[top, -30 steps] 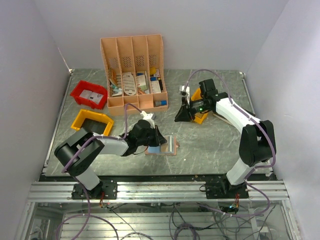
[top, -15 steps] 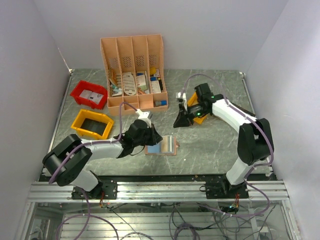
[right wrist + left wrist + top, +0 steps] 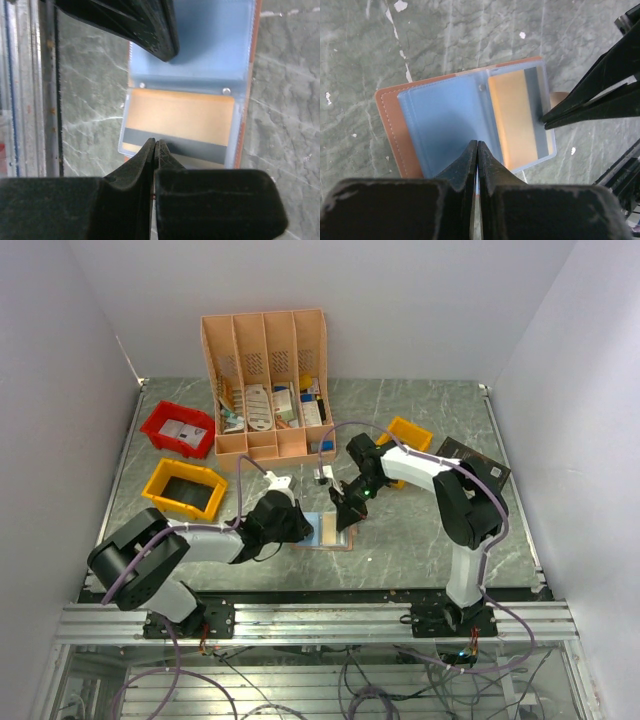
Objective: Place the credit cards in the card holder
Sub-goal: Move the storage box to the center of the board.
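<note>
Swung over from the small yellow bin (image 3: 412, 430), the right gripper (image 3: 155, 143) now stands pinched shut at the outer edge of the open tan leather card holder (image 3: 387, 120), touching its clear pocket, where an orange dark-striped card (image 3: 512, 112) sits. Left gripper (image 3: 477, 145) — also shut — presses the neighbouring blue panel.

1. Site type: a robotics laboratory work cell, not a home, shop or office.
2. Enclosure: plain white wall panels (image 3: 60, 390) close off the table (image 3: 420, 530) on the left, rear and right.
3. Mounting: an aluminium profile rail (image 3: 320, 622) runs along the near edge. The left arm (image 3: 190, 540) and the right arm (image 3: 465, 510) are bolted to it side by side.
4. Wiring: loose cables (image 3: 350, 680) hang exposed below the rail.
5. Work surface: a grey-green marbled top carries sorting props: a peach slotted desk organiser (image 3: 265, 350), a red bin (image 3: 178, 428), a yellow bin (image 3: 185, 488) at left and a second yellow bin (image 3: 412, 430) at right.
</note>
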Robot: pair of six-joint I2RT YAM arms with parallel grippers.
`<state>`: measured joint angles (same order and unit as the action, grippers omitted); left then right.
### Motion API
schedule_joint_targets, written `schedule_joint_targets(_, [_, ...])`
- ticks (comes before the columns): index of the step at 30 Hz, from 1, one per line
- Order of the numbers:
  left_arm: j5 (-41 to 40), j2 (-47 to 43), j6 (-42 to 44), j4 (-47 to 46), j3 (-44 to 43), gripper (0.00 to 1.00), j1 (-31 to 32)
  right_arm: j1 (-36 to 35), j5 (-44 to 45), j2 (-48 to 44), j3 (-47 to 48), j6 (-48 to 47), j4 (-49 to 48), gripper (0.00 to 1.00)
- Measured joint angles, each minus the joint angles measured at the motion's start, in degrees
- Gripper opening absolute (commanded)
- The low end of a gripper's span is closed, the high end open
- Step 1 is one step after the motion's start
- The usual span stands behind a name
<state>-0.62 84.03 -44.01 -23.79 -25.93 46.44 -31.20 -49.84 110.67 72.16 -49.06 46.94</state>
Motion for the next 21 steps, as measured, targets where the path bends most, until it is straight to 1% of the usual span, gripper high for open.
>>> schedule_joint_targets(5, [-0.1, 1.0, -0.1, -0.5, 0.8, 0.1, 0.0, 0.0, 3.4, 2.3, 1.0, 1.1, 0.2, 0.0])
schedule_joint_targets(13, [-0.4, -2.3, -0.9, -1.4, 4.5, 0.11, -0.2, -0.1, 6.2, 2.3, 2.4, 2.1, 1.0, 0.0])
schedule_joint_targets(16, [-0.4, -5.4, -0.7, -1.1, 5.8, 0.12, -0.2, 0.2, 5.7, 2.4, 2.8, 1.6, 1.7, 0.09])
schedule_joint_targets(21, [-1.0, -14.4, 0.7, -0.3, 6.1, 0.13, -0.2, 2.8, 0.5, 2.2, 4.7, -1.2, 5.3, 0.18])
